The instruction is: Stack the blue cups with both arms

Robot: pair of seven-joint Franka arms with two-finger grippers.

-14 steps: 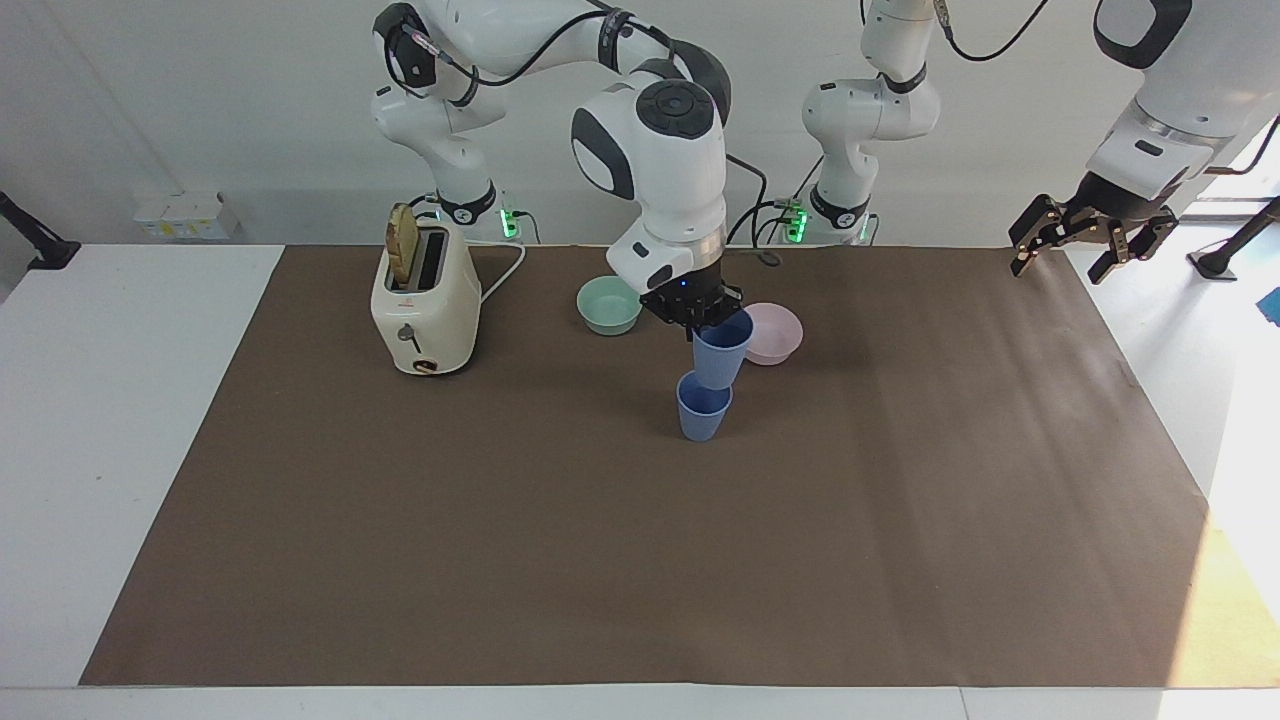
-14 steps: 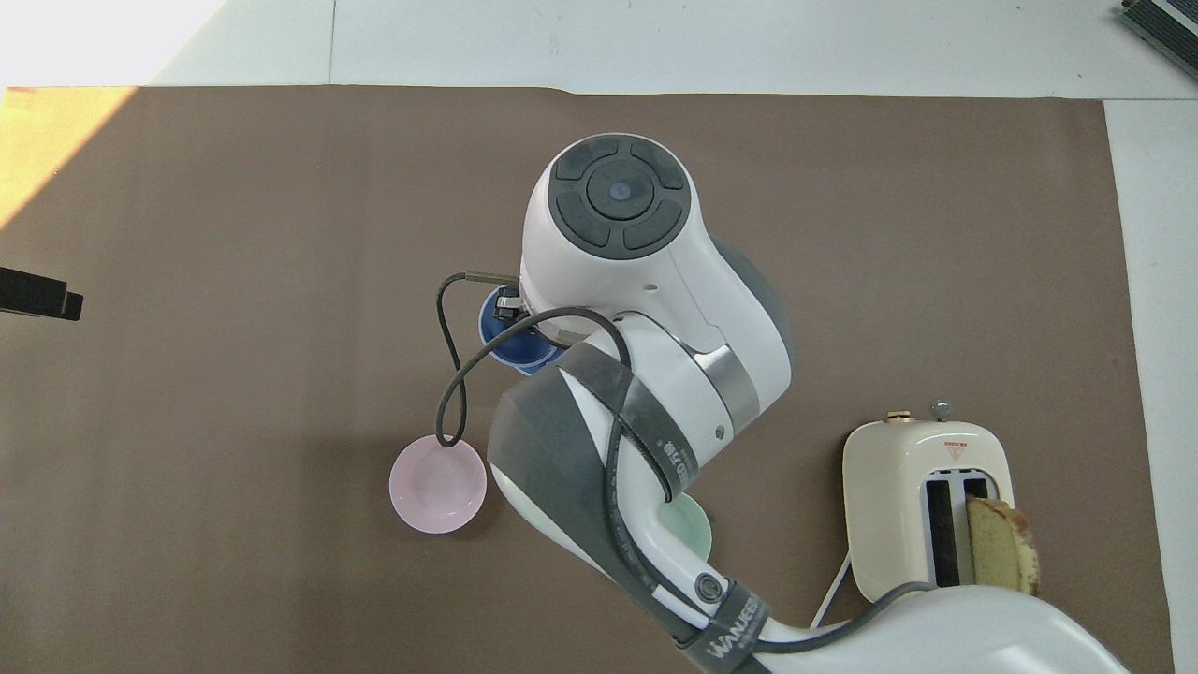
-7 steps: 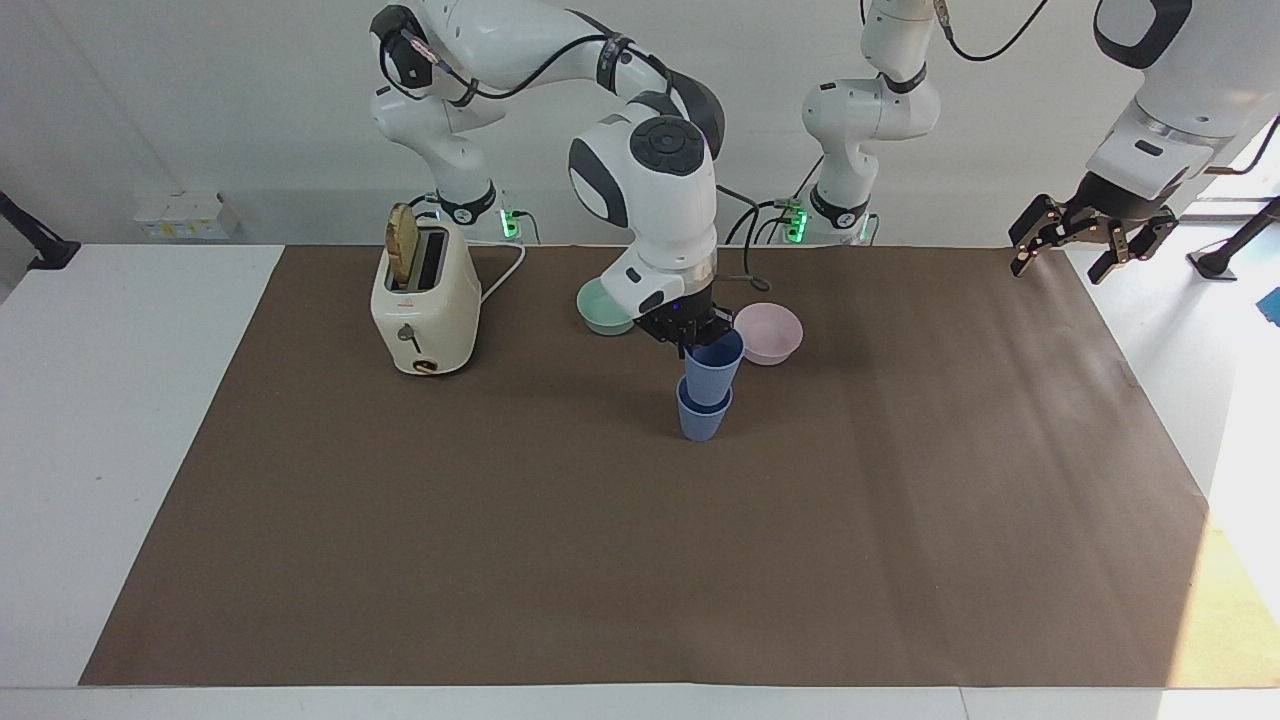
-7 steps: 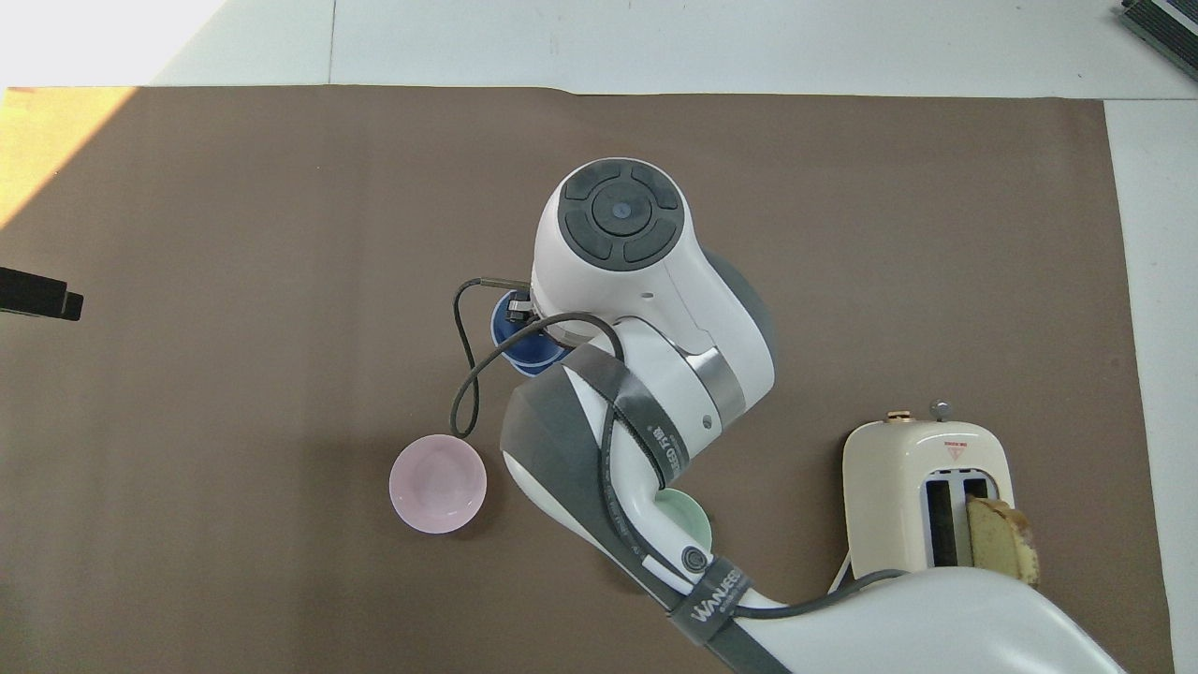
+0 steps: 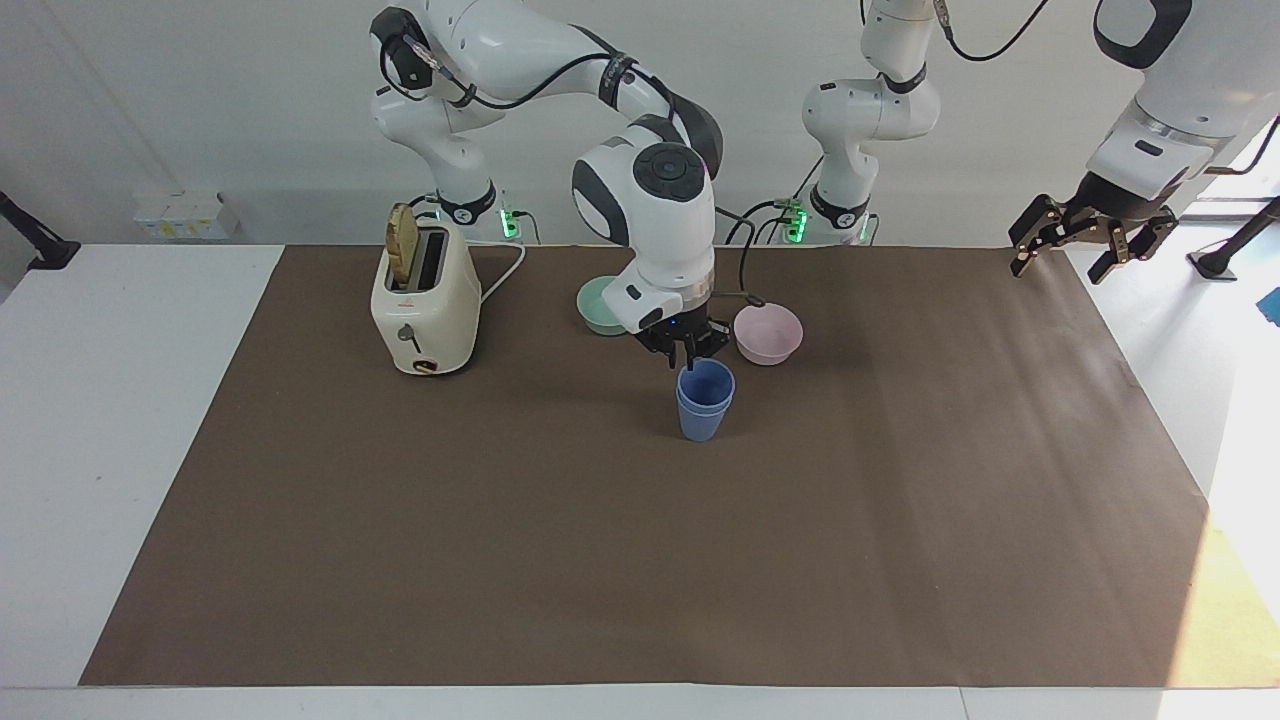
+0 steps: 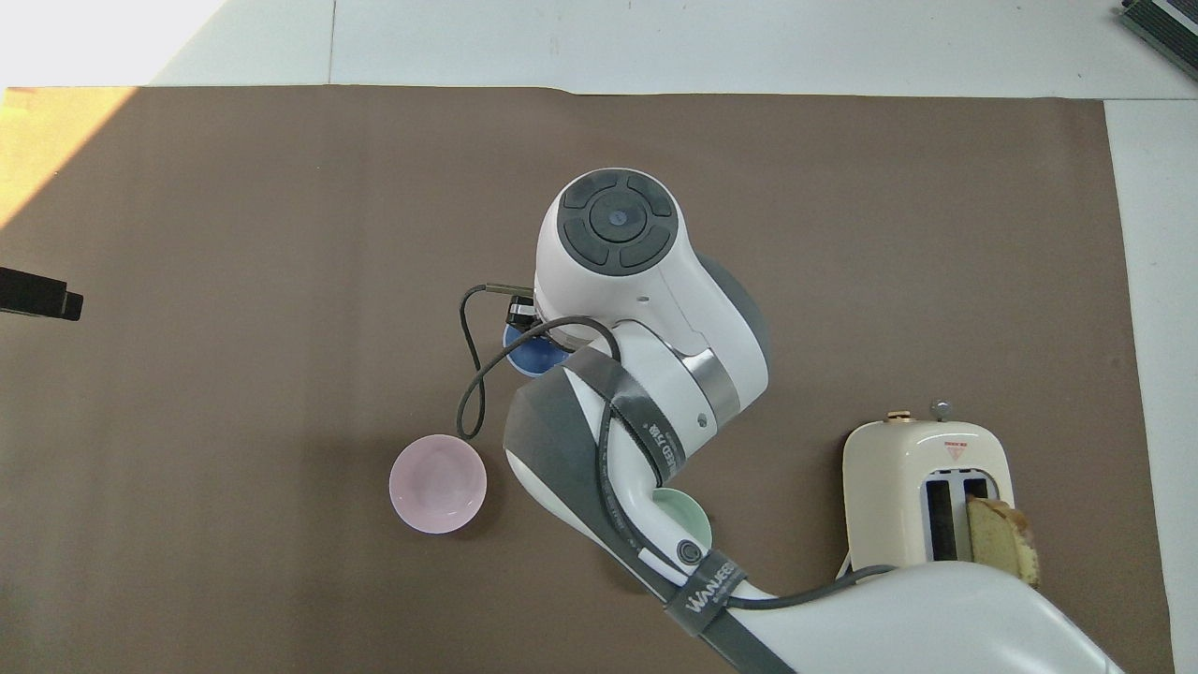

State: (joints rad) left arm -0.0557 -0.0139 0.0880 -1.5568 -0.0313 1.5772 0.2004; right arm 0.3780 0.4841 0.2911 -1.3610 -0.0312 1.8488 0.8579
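Note:
Two blue cups stand nested on the brown mat. The upper blue cup (image 5: 706, 384) sits inside the lower blue cup (image 5: 703, 424), and only its rim band shows above it. My right gripper (image 5: 690, 358) is right over them, opening to let go of the upper cup's rim, with one finger inside it. In the overhead view the right wrist hides most of the cups (image 6: 530, 354) and the fingers. My left gripper (image 5: 1085, 245) waits open and empty, raised over the mat's edge at the left arm's end, and its tip shows in the overhead view (image 6: 37, 295).
A cream toaster (image 5: 425, 300) with a bread slice (image 5: 402, 245) stands toward the right arm's end. A mint-green bowl (image 5: 600, 300) and a pale pink bowl (image 5: 768, 333) sit nearer to the robots than the cups, one on each side of the right wrist.
My right gripper has come down with the upper blue cup, from above the lower cup to nested inside it. The left arm has not moved.

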